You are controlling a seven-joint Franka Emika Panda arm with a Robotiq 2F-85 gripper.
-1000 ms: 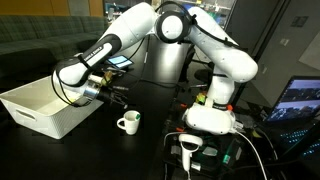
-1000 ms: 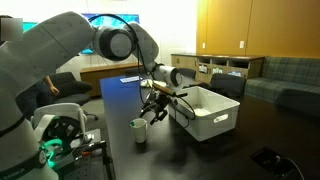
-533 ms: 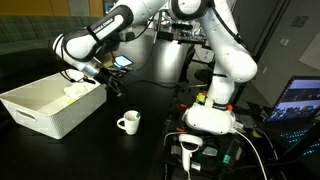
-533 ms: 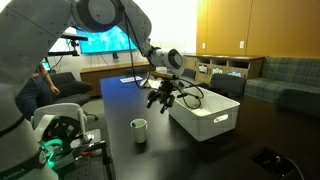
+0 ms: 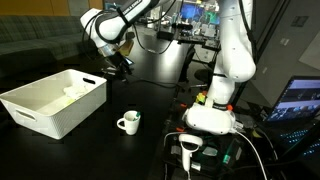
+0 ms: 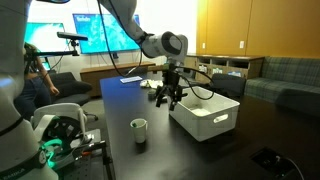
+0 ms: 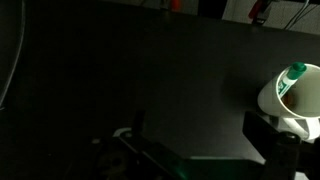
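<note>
My gripper (image 5: 117,66) hangs open and empty in the air above the dark table, behind the white bin (image 5: 40,115) and apart from it. In the wrist view its two fingers (image 7: 200,135) stand wide apart with only bare dark tabletop between them. A white mug (image 5: 128,122) stands upright on the table in front of the bin's corner; it shows in both exterior views (image 6: 139,130) and at the right edge of the wrist view (image 7: 290,95), with something green inside. The gripper (image 6: 167,97) is well above and behind the mug. The bin (image 6: 205,118) holds some pale items.
The robot's white base (image 5: 210,115) stands at the table's near right, with cables and a small handheld device (image 5: 188,150) beside it. A lit screen (image 5: 300,100) is at the far right. Monitors (image 6: 100,30) and a couch (image 6: 290,75) lie beyond the table.
The arm has swung up and back, from low beside the mug and bin's corner to high behind the bin. The mug and bin have not moved.
</note>
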